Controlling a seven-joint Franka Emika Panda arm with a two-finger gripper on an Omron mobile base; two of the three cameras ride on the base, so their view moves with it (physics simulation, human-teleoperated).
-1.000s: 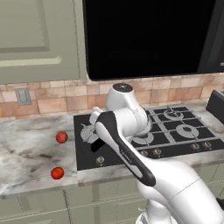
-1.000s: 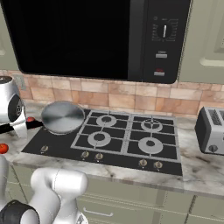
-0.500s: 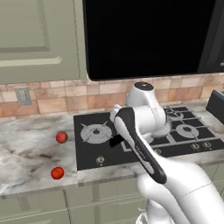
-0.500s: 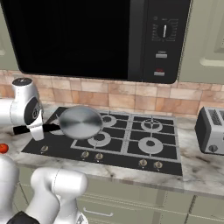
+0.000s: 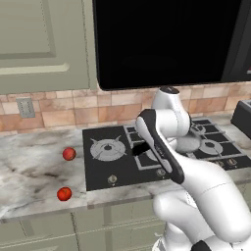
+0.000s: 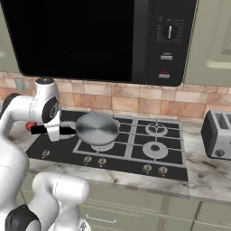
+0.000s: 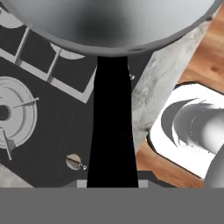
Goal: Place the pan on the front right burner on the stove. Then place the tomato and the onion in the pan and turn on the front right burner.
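Over stove (image 6: 135,144), pan (image 6: 96,128) farther right

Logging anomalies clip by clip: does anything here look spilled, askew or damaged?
Nothing stands out. The pan is held level by its handle above the stove, and two red balls sit on the counter.
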